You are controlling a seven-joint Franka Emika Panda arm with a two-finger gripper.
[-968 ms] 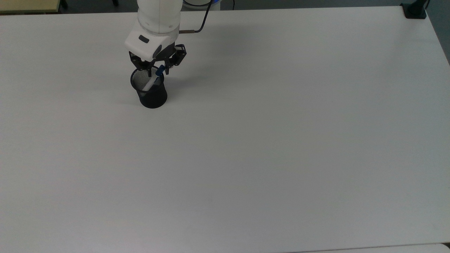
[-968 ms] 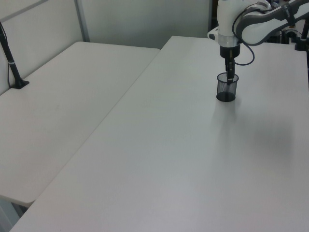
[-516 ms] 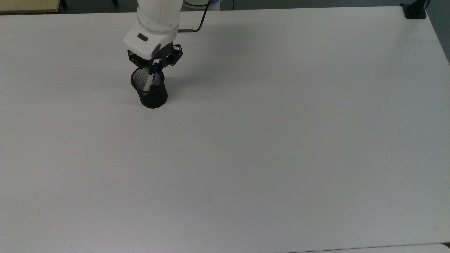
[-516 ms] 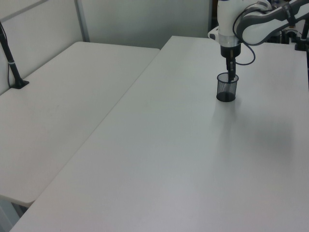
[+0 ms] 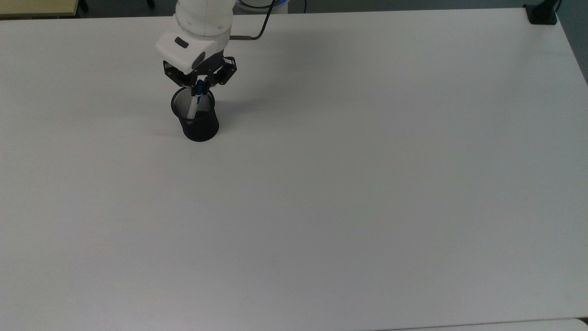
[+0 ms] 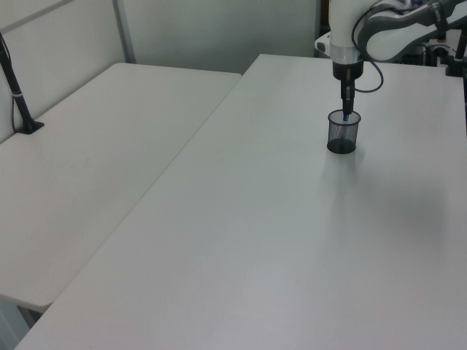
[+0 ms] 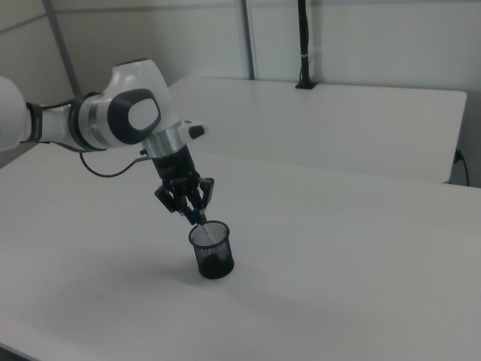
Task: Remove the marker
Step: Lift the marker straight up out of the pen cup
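Observation:
A black mesh cup (image 5: 197, 122) (image 6: 342, 133) (image 7: 213, 252) stands upright on the white table (image 5: 349, 184). The marker (image 5: 193, 105), white-barrelled with a blue cap, leans inside it with its cap just above the rim. My gripper (image 5: 199, 86) (image 7: 195, 215) hangs directly over the cup and is shut on the marker's blue cap (image 6: 346, 114). The marker's lower end is hidden by the mesh wall.
A second white table (image 6: 87, 168) stands alongside on the left view's left, with a black clamp post (image 6: 18, 95) on it. Another black clamp (image 5: 542, 14) sits at the top view's upper right corner. A cable (image 5: 264, 27) trails from the arm.
My gripper closed on the marker's cap and rose slightly. The marker swung from leaning toward the top view's right to nearly upright in the cup.

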